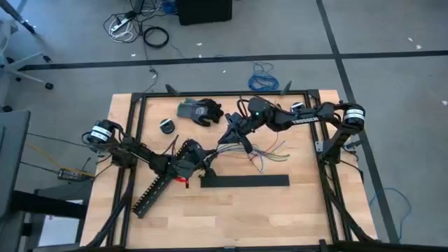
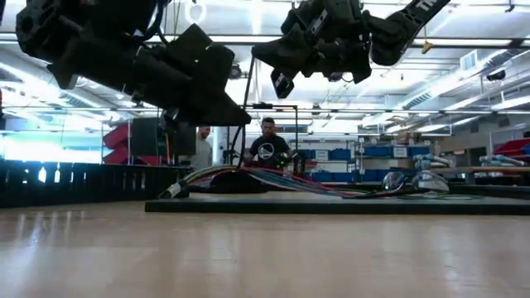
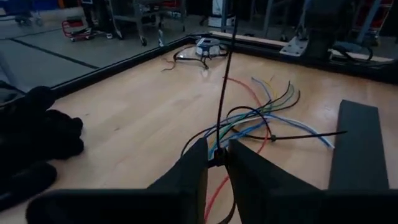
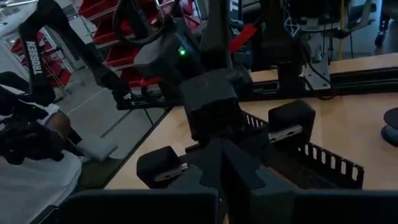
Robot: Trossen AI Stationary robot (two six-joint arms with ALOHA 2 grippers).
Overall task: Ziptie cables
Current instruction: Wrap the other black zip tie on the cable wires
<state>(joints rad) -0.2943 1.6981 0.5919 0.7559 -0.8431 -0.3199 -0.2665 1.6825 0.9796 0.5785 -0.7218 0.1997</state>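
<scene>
- Left gripper (image 3: 216,158) is clamping a ziptie (image 3: 224,81) at mid-frame in the high view.
- Right gripper (image 1: 231,130) is hovering above-right, fingers together.
- Cables (image 1: 255,150) are lying right of centre.

A grey concrete floor (image 1: 392,77) crossed by dark lines is seen around the wooden table (image 1: 231,210), with a coiled black cord (image 1: 156,36) and a white power strip (image 1: 120,23) lying on it beside a black box (image 1: 204,10). In the low view, a bright workshop is shown beyond the table, lit by ceiling strip lights (image 2: 464,108), with shelving holding blue bins (image 2: 339,154) and two people (image 2: 267,147) standing far back. Red racks (image 4: 106,25) are seen in the right wrist view.
</scene>
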